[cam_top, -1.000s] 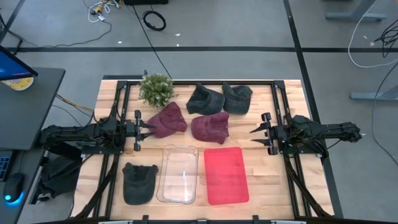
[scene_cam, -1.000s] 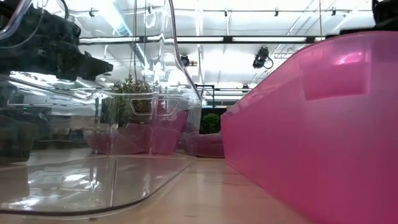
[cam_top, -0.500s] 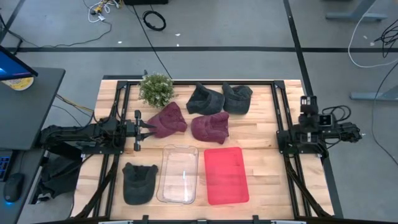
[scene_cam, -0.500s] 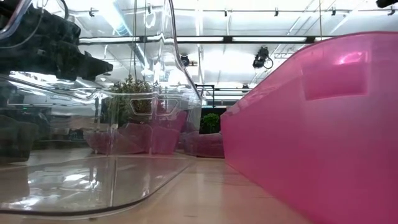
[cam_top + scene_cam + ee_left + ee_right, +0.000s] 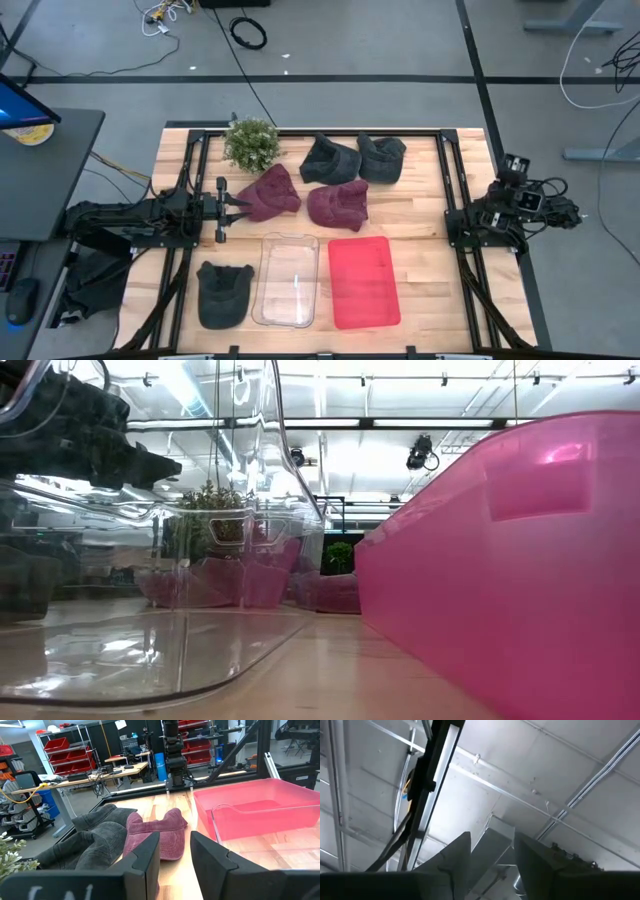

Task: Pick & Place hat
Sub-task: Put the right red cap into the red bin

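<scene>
Two maroon hats (image 5: 270,193) (image 5: 338,206) lie mid-table, and two dark grey hats (image 5: 330,160) (image 5: 381,157) lie behind them. A dark grey cap (image 5: 223,293) rests at the near left. My left gripper (image 5: 236,207) is open and well above the table, and its fingertips are over the left maroon hat's left edge. In the left wrist view the left gripper (image 5: 175,855) faces a maroon hat (image 5: 157,832). My right gripper (image 5: 513,172) is folded back beyond the table's right edge. It is open, and the right gripper (image 5: 492,852) points at the ceiling.
A clear bin (image 5: 288,280) and a pink bin (image 5: 363,281) sit side by side at the near edge, close to the low camera. A small potted plant (image 5: 251,143) stands at the far left. Black frame rails (image 5: 452,190) run along both sides of the table.
My right arm has drawn back from over the table toward the right edge and folded up. Its gripper has tipped from level to pointing upward. The hats have not moved.
</scene>
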